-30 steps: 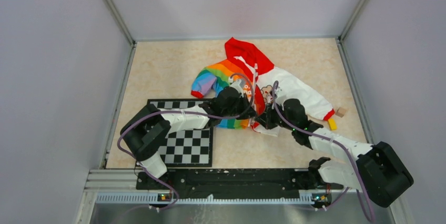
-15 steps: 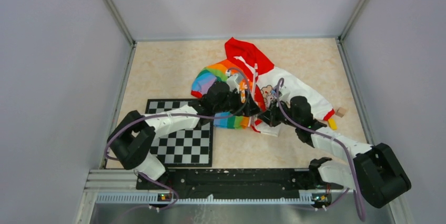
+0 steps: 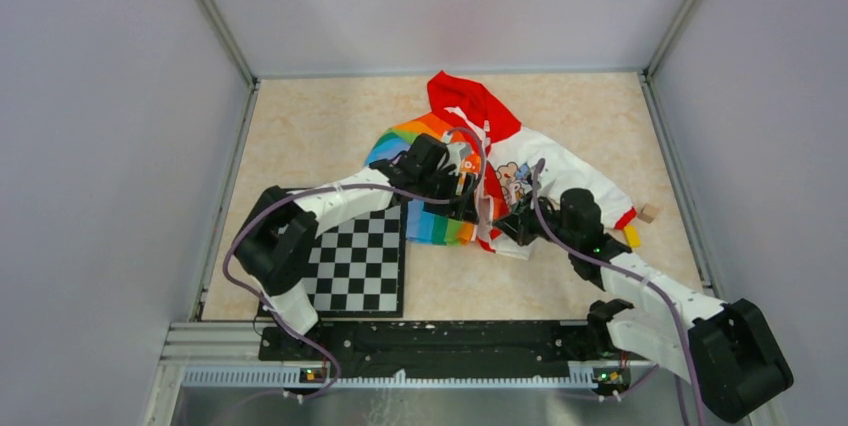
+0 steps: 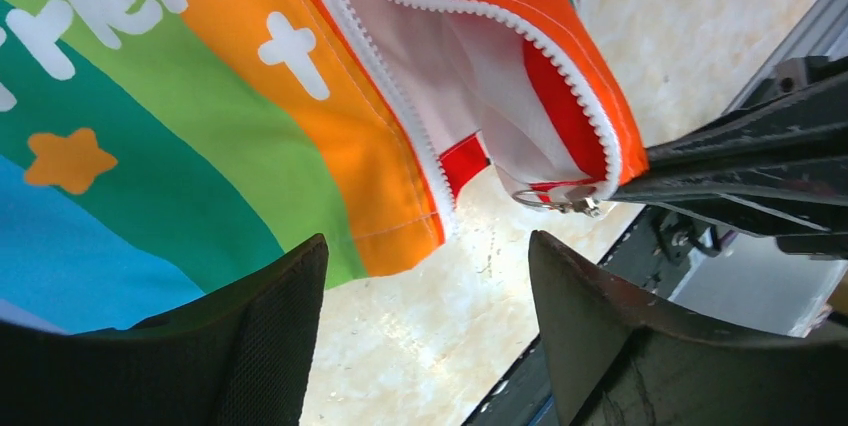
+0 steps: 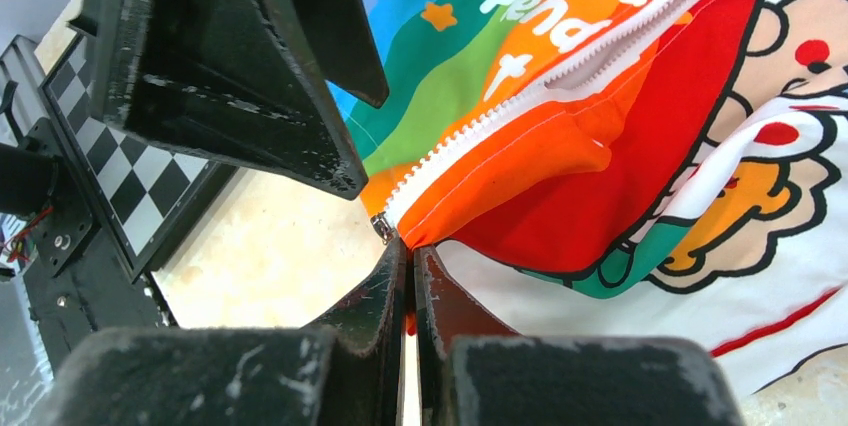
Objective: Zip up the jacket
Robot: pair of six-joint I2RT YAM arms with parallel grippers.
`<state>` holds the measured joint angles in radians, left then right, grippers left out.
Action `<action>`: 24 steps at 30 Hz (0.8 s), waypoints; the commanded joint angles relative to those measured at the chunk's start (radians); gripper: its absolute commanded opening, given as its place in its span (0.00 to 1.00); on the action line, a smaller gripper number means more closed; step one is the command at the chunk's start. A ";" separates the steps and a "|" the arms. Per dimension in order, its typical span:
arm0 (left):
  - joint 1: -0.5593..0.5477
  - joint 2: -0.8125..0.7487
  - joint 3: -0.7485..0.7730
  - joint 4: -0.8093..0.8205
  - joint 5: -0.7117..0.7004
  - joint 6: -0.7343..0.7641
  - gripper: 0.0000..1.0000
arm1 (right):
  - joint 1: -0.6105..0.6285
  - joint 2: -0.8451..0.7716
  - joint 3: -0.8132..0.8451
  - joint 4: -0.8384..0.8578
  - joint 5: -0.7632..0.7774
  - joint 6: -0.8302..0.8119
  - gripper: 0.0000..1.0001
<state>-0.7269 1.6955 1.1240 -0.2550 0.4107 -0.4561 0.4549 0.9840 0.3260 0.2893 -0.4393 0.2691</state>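
Right now my left gripper [image 4: 428, 246] hangs spread wide and empty just over the bottom hem of the rainbow half [image 4: 150, 156], whose free zipper edge [image 4: 372, 81] runs away from the fingers toward the hood [image 3: 470, 106]. Just beside it, my right gripper [image 5: 408, 258] is pressed together on the bottom corner of the other half, with the slider [image 4: 556, 202] at its tips. The jacket [image 3: 565, 171] lies unzipped mid-table [image 3: 300, 126], so I judge the left arm is the nearer one to carry the rainbow end across to that slider.
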 commanded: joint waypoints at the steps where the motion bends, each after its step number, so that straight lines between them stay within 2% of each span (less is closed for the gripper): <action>1: 0.002 0.076 0.111 -0.164 0.028 0.119 0.75 | -0.005 -0.042 -0.014 0.024 0.011 -0.023 0.00; 4: -0.001 0.118 0.147 -0.183 0.021 0.120 0.71 | -0.005 -0.063 -0.025 0.025 0.016 -0.022 0.00; 8: -0.022 0.144 0.171 -0.191 -0.021 0.119 0.73 | -0.006 -0.075 -0.030 0.027 0.022 -0.020 0.00; 11: -0.052 0.185 0.211 -0.236 -0.088 0.124 0.71 | -0.006 -0.068 -0.027 0.027 0.020 -0.019 0.00; 17: -0.066 0.215 0.228 -0.260 -0.176 0.121 0.58 | -0.006 -0.069 -0.029 0.029 0.020 -0.021 0.00; 24: -0.066 0.195 0.222 -0.241 -0.195 0.113 0.46 | -0.007 -0.068 -0.031 0.032 0.018 -0.021 0.00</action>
<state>-0.7967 1.9114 1.3205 -0.5022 0.2504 -0.3454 0.4549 0.9260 0.3008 0.2771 -0.4213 0.2680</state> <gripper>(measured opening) 0.487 0.007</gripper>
